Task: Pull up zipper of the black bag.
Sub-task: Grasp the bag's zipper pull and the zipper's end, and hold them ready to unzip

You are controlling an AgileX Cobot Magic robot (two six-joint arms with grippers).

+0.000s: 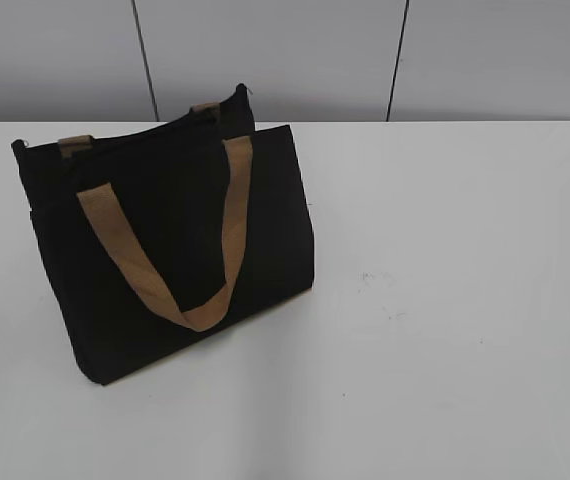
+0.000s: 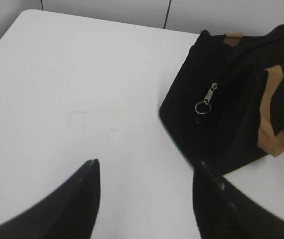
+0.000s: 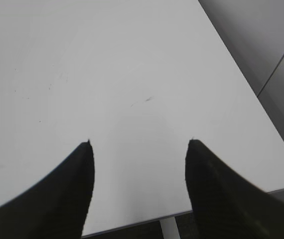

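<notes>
A wide white table (image 1: 445, 300) with a matte top fills most of every view. Behind it stands a pale grey wall (image 1: 285, 50) of panels, divided by thin dark vertical seams. The table top carries some faint scuff marks, and in the right wrist view its rounded corner is seen with a darker floor beside it.

The boxy black fabric bag (image 1: 165, 250) stands upright on the left half of the table in the exterior view, turned a little at an angle. One tan-brown webbing strap handle (image 1: 180, 250) hangs down over its front face in a loop; the second strap shows only as short ends at the top edge. What is inside the bag cannot be seen.

Only the left wrist view shows the zipper (image 2: 208, 97): its small silver pull tab with a ring hangs against the end face of the bag. In the exterior view this part is too small to tell.

The left gripper (image 2: 144, 172) hovers above the bare table, near the bag but apart from it, its two dark fingers spread wide with nothing between them. The right gripper (image 3: 139, 149) is also spread wide over bare table, and the bag does not appear in its view.
</notes>
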